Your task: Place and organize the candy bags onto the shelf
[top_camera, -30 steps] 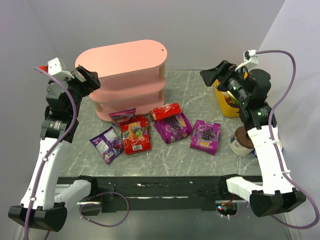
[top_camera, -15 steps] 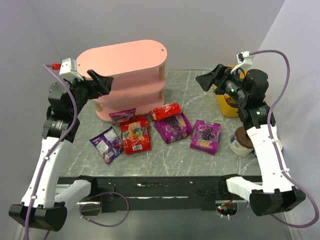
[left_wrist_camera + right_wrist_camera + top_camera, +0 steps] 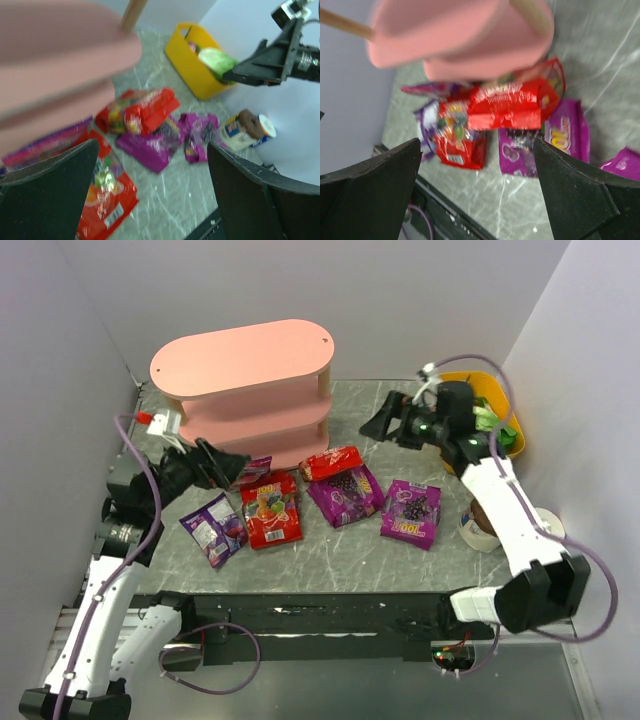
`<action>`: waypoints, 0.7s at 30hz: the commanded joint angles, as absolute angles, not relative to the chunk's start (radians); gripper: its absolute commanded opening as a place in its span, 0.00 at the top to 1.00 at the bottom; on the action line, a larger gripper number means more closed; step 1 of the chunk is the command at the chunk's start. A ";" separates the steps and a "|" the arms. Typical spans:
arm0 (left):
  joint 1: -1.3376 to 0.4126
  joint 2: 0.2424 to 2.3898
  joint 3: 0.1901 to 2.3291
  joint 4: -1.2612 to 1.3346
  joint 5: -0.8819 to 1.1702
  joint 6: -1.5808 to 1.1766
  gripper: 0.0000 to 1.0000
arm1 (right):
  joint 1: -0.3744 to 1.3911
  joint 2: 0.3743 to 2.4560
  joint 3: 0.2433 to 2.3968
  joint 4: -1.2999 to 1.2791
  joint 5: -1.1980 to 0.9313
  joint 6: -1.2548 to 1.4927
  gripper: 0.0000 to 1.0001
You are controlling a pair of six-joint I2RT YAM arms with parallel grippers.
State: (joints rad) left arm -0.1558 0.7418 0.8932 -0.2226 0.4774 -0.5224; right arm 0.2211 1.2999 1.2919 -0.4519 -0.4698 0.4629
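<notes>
Toward the desk's (image 3: 350, 552) far edge, left end effector (image 3: 238, 466) and right end effector (image 3: 374, 421) gape empty, apparently poised for candy bags (image 3: 272, 512) lying before the shelf (image 3: 240, 360).

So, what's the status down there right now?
Left gripper open, right gripper open, both empty. Candy bags on table, front of shelf. Nothing blocking shelf.

The shelf (image 3: 245, 380) is standing at the far left of the table (image 3: 350, 555). The candy bags (image 3: 345, 495) are lying just near of it, spreading rightward. The tub (image 3: 500, 395) is sitting far right, a cup (image 3: 476, 525) nearer.
</notes>
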 commanded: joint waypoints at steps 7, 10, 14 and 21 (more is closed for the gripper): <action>-0.210 0.684 0.709 -0.364 0.312 -0.652 0.04 | 0.362 1.529 1.342 -0.574 -0.360 0.489 0.01; -0.210 0.710 0.684 -0.342 0.258 -0.710 0.04 | 0.371 1.558 1.348 -0.561 -0.347 0.520 0.01; -0.210 0.773 0.667 -0.264 0.294 -0.738 0.04 | 0.371 1.594 1.387 -0.578 -0.289 0.551 0.00; -0.216 0.815 0.663 -0.206 0.359 -0.707 0.04 | 0.373 1.678 1.442 -0.558 -0.210 0.613 0.00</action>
